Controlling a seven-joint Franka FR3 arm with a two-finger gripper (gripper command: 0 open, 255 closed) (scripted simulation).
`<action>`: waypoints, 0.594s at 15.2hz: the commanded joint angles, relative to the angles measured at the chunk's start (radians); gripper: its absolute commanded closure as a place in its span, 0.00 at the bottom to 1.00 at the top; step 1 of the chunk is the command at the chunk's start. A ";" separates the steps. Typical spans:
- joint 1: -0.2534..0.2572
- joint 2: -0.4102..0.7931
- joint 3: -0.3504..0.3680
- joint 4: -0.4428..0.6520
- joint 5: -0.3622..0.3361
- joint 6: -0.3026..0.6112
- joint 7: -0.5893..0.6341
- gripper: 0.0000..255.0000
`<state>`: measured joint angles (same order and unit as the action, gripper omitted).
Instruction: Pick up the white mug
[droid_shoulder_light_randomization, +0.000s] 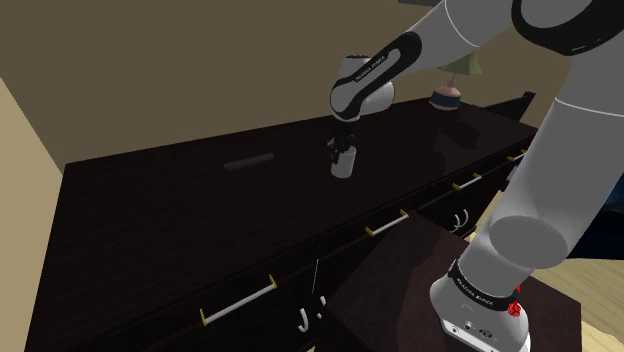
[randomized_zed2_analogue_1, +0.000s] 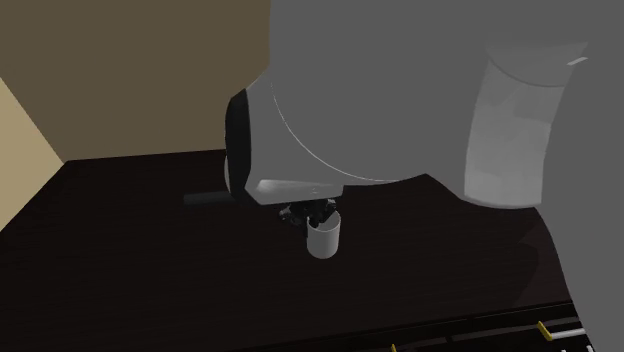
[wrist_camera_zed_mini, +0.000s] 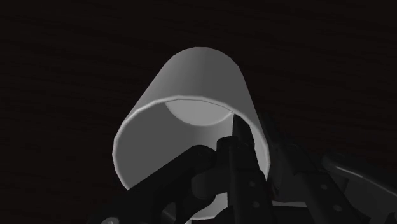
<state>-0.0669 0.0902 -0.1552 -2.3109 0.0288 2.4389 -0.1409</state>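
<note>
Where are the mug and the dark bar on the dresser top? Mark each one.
mug (droid_shoulder_light_randomization: 344, 167): shoulder view, on its side wall below the rim.
dark bar (droid_shoulder_light_randomization: 250, 163): shoulder view, at the middle of its length.

**White mug upright at mid-dresser**

The white mug (droid_shoulder_light_randomization: 343, 165) is a plain cylinder shaded pale grey, mouth up and empty. It stands near the middle of the dark dresser (droid_shoulder_light_randomization: 180, 230) top, well away from the corners. The gripper (droid_shoulder_light_randomization: 338, 150) has one of its jaws inside the rim, pinching the wall.

white mug (droid_shoulder_light_randomization: 343, 166), dk brown dresser (droid_shoulder_light_randomization: 170, 205)
</note>
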 joint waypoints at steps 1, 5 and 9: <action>0.000 0.000 0.000 0.000 0.000 0.000 0.000 1.00; 0.000 0.000 0.000 0.000 0.000 0.000 0.000 1.00; 0.001 -0.030 -0.001 0.009 -0.008 -0.039 0.006 1.00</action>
<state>-0.0656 0.0698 -0.1552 -2.3035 0.0232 2.4117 -0.1354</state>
